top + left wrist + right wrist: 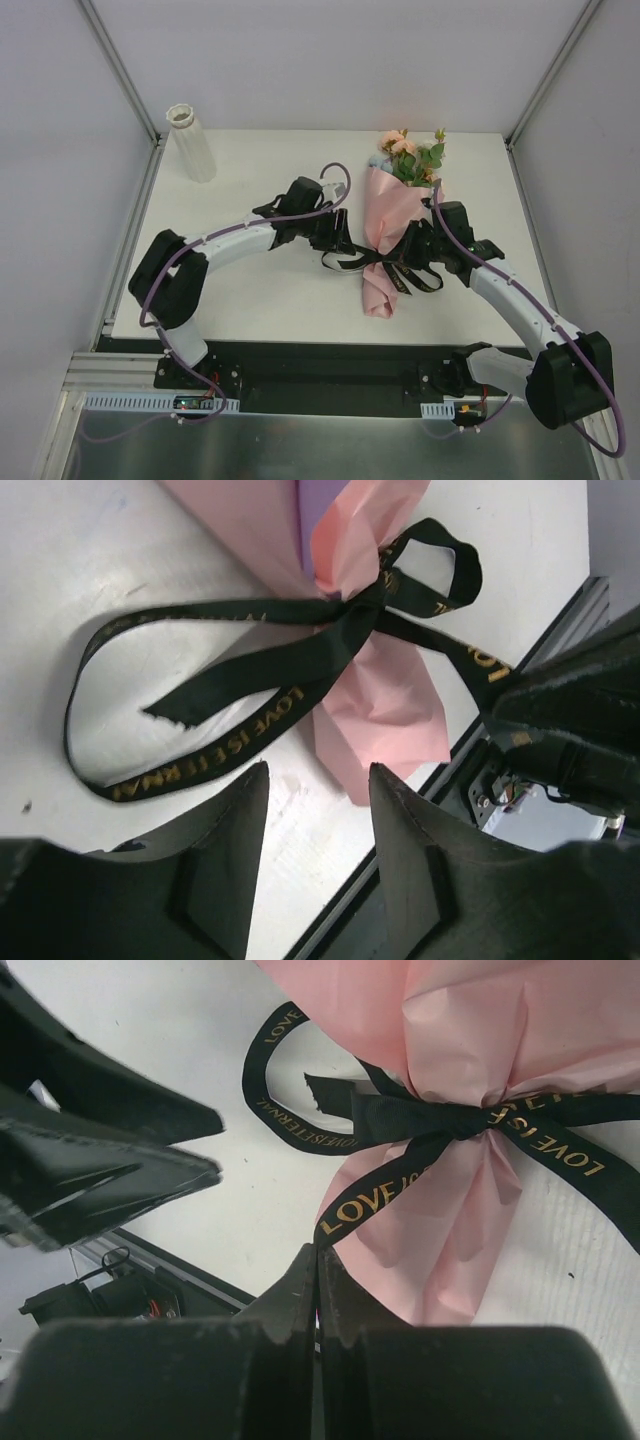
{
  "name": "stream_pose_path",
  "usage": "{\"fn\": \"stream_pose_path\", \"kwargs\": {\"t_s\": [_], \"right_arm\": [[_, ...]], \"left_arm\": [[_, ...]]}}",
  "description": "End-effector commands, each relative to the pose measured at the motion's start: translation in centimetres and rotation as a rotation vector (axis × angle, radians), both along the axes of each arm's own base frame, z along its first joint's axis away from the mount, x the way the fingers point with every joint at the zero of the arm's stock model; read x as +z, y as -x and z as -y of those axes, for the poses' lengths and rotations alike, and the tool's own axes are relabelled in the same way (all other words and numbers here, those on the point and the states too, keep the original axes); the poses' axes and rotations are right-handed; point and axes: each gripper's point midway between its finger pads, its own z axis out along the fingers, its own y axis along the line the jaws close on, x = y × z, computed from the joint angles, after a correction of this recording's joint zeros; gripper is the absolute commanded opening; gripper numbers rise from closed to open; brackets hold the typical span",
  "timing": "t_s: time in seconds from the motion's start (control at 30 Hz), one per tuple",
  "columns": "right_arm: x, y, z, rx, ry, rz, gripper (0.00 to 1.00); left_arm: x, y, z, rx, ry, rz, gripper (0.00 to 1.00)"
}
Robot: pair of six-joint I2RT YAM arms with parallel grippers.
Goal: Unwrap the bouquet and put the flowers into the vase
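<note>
The bouquet (385, 215) lies on the white table (270, 300), its pink paper cone pointing toward me and the flowers (408, 155) at the far end. A black ribbon (395, 268) with gold lettering is tied in a bow around its neck. My right gripper (319, 1250) is shut on one tail of the ribbon (440, 1120), just right of the cone. My left gripper (318, 772) stands open with nothing between its fingers, over bare table beside the ribbon's loop (250, 670) and the pink paper (385, 705). The white ribbed vase (192, 143) stands at the far left corner.
Both arms meet at the bouquet's neck, close to each other: the left arm (100, 1160) shows in the right wrist view, the right arm (570, 720) in the left wrist view. A black base rail (320, 365) runs along the near edge. White walls and metal posts enclose the table.
</note>
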Motion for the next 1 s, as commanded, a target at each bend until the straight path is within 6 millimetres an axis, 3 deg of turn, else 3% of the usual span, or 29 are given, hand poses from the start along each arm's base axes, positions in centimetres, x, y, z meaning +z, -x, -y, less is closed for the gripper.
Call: {"fn": "stream_pose_path", "kwargs": {"t_s": [0.0,0.13,0.17,0.3,0.7,0.97], "right_arm": [[1.1,0.0,0.2,0.026,0.006,0.055,0.01],[1.1,0.1,0.1,0.034,0.002,0.052,0.02],[1.0,0.2,0.1,0.037,0.003,0.051,0.01],[1.0,0.2,0.3,0.031,0.007,0.058,0.02],[0.9,0.0,0.1,0.034,0.008,0.053,0.01],[0.8,0.0,0.3,0.03,0.01,0.052,0.01]], "left_arm": [[2.5,-1.2,4.1,-0.126,0.126,0.032,0.41],[0.9,-2.2,5.7,-0.16,0.135,-0.016,0.47],[1.3,-2.5,6.1,-0.168,0.148,-0.012,0.48],[0.1,-2.5,6.8,-0.164,0.151,-0.084,0.43],[-3.7,-2.1,7.5,-0.134,0.069,-0.128,0.45],[-4.0,-2.2,8.0,-0.136,0.065,-0.125,0.37]]}}
